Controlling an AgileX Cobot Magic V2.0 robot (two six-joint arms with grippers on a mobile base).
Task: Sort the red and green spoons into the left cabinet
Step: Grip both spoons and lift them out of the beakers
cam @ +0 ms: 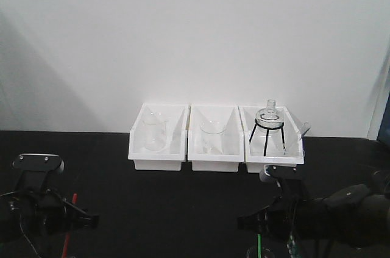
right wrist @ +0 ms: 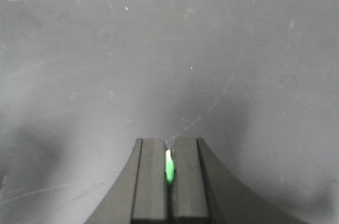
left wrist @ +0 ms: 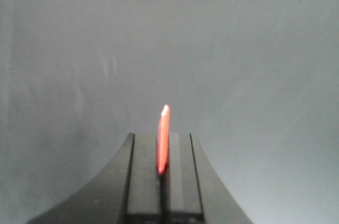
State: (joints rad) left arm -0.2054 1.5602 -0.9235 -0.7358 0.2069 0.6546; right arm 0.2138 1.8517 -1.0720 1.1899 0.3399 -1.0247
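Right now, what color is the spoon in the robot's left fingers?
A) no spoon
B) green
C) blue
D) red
D: the left wrist view shows the red spoon pinched between the left fingers; the green spoon sits in the right fingers.

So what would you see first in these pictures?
Two bright spoons pop out: the red spoon pinched in the left gripper and the green spoon pinched in the right gripper. Behind them, three white bins sit at the back of the black table with clear glassware inside.
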